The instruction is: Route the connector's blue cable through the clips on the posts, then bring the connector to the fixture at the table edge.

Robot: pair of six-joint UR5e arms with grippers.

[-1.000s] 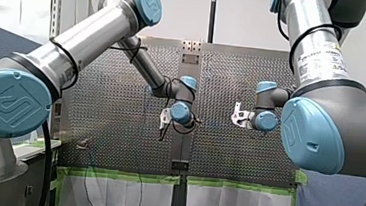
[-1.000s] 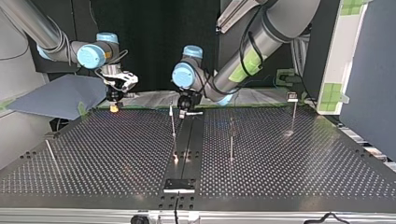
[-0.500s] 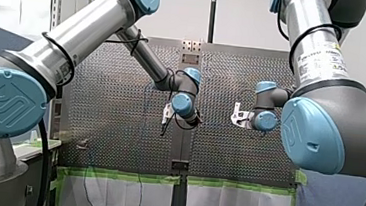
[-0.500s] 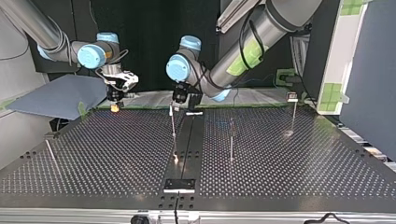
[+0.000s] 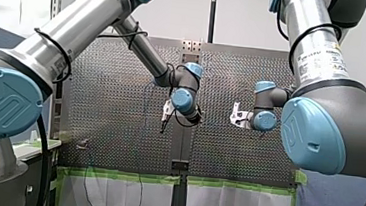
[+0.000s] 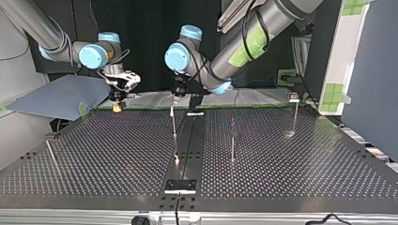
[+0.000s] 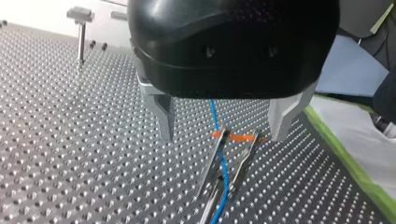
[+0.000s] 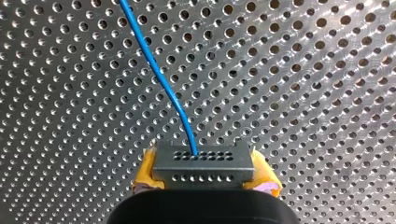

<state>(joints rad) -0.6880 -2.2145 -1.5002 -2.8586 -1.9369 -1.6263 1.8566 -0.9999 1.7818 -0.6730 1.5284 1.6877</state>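
Top view shows a big metal table (image 6: pixel 291 178) full of little holes, dark and shiny, with a smooth dark strip (image 6: pixel 190 140) down its middle. Thin posts (image 6: pixel 232 140) stand up from it, well apart, and a small black plate (image 6: pixel 180 186) sits at the middle of the edge farthest from the arms. A grey-blue sheet (image 6: pixel 56 98) lies off the table by the corner beside my right arm, and a white panel (image 6: pixel 340 51) stands past the other side. Behind the arms the room is dark.

My right gripper (image 6: pixel 115 107) hangs over the edge nearest the arms. In the right wrist view its yellow pads (image 8: pixel 144 175) pinch the grey connector (image 8: pixel 203 165). The blue cable (image 8: pixel 159 79) comes out of the connector's middle and runs away over the table.

My left gripper (image 7: pixel 221 137) hangs over the middle of that same edge. Its metal fingers (image 7: pixel 163 114) are spread wide. The blue cable runs between them without touching, down between the arms of a metal clip (image 7: pixel 213 165) with an orange bar. Green tape (image 7: pixel 348 161) lines the table's edge beside it.
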